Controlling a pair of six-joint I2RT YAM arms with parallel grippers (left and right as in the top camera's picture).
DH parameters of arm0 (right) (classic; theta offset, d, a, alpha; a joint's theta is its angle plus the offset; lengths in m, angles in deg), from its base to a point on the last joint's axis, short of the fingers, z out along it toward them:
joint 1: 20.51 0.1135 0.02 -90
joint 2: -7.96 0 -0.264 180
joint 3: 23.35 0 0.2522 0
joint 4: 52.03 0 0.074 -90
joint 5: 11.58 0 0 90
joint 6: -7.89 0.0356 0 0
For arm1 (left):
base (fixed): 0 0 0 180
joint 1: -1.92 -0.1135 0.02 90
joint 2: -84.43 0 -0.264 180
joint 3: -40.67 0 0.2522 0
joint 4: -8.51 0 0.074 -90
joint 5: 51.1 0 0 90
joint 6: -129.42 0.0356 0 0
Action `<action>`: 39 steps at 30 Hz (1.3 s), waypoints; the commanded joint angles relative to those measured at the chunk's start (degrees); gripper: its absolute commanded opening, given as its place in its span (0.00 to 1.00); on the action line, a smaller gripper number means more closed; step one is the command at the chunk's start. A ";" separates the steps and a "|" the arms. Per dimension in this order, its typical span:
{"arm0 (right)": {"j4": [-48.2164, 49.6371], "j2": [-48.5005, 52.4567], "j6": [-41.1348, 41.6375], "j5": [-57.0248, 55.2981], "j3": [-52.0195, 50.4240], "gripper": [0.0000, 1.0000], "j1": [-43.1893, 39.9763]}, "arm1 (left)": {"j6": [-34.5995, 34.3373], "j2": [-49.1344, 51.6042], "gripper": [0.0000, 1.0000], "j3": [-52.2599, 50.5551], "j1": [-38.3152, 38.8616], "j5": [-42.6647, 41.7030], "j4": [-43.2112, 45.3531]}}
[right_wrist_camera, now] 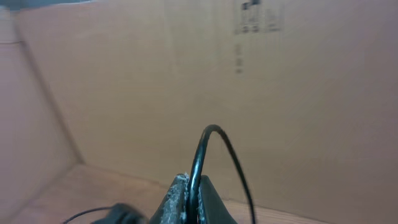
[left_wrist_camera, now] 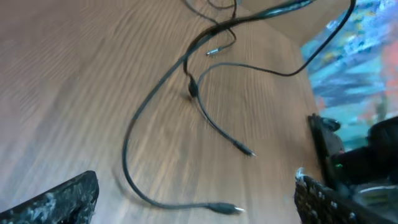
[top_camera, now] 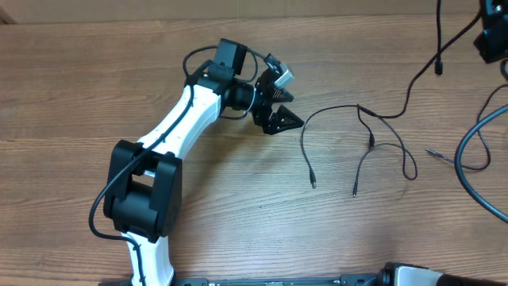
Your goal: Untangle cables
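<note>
Because the cables [top_camera: 337, 108] look thin, light and limp, grasp beside a plug [top_camera: 313, 184]; left gripper [top_camera: 286, 100] stands open and empty, right gripper [right_wrist_camera: 189, 198] pinches one of them.

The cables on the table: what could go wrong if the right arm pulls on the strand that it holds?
1. The right gripper is shut on one cable, while the left gripper is open and pins nothing. The cables might slide along instead of separating.
2. They cross near the small junction, and pulling could tighten that crossing.
3. A loose plug tip lies beside the thick arm wire and may snag.
</note>
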 commanded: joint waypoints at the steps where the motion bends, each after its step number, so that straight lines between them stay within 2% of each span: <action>1: 1.09 -0.92 3.30 8.83 0.52 0.04 -0.24 | 3.48 0.70 1.00 0.00 2.29 3.61 4.81; 4: 2.69 -1.05 5.11 14.25 0.59 0.04 -0.24 | 3.50 0.70 1.00 0.00 4.52 11.74 8.44; 7: 4.33 -1.25 6.47 16.81 0.59 0.04 -0.24 | 5.55 0.72 1.00 0.00 7.45 23.47 10.21; 9: 4.87 -1.53 7.17 16.74 0.61 0.04 -0.24 | 8.04 0.72 1.00 0.00 8.57 26.25 10.21; 12: 5.51 -1.84 7.17 16.74 0.61 0.04 -0.24 | 9.07 0.72 0.98 -0.02 9.46 26.18 10.19; 13: 5.81 -1.99 7.21 16.74 0.61 0.04 -0.24 | 9.07 0.72 0.86 -0.02 9.46 26.16 9.90; 14: 6.21 -2.10 7.34 16.72 0.61 0.04 -0.24 | 9.07 0.72 0.53 -0.02 9.33 26.25 9.42; 16: 6.40 -2.19 7.34 16.70 0.61 0.04 -0.76 | 9.03 0.72 0.11 -0.02 8.98 26.18 8.00; 17: 6.43 -2.19 7.34 16.65 0.61 0.04 -1.09 | 9.01 0.72 0.04 -0.02 8.79 26.16 6.99; 18: 6.45 -2.19 7.37 16.50 0.61 0.04 -1.81 | 9.01 0.72 0.04 -0.02 8.61 26.16 6.08; 19: 6.45 -2.19 7.37 16.50 0.61 0.04 -3.48 | 9.01 0.72 0.11 -0.02 8.24 26.14 3.61; 20: 6.43 -2.19 7.37 16.50 0.61 0.04 -4.83 | 8.98 0.72 0.29 -0.02 8.02 25.90 2.29; 22: 6.45 -2.19 7.56 16.55 0.61 0.04 -7.65 | 8.59 0.72 0.40 -0.02 7.93 25.55 -0.59; 27: 6.40 -2.12 7.54 16.52 0.57 0.04 -10.60 | 8.57 0.72 0.40 -0.02 7.98 22.60 -2.40; 28: 6.43 -2.14 7.54 16.52 0.57 0.04 -10.97 | 8.24 0.70 0.37 -0.02 7.91 22.36 -2.62; 30: 6.49 -2.14 7.54 16.44 0.57 0.04 -11.85 | 6.99 0.72 0.25 -0.02 7.93 22.67 -3.30; 32: 6.51 -2.08 7.52 13.60 0.57 0.04 -13.07 | 6.86 0.72 0.23 -0.02 7.93 22.67 -4.31; 33: 6.58 -2.08 7.52 12.87 0.57 0.04 -13.42 | 6.60 0.70 0.24 -0.02 7.91 22.60 -4.92; 35: 7.06 -2.03 7.50 10.91 0.57 0.04 -15.47 | 6.62 0.70 0.38 -0.02 7.91 22.67 -6.51; 39: 7.58 -1.95 7.52 10.47 0.57 0.04 -20.44 | 6.60 0.70 0.41 -0.02 7.93 22.62 -10.51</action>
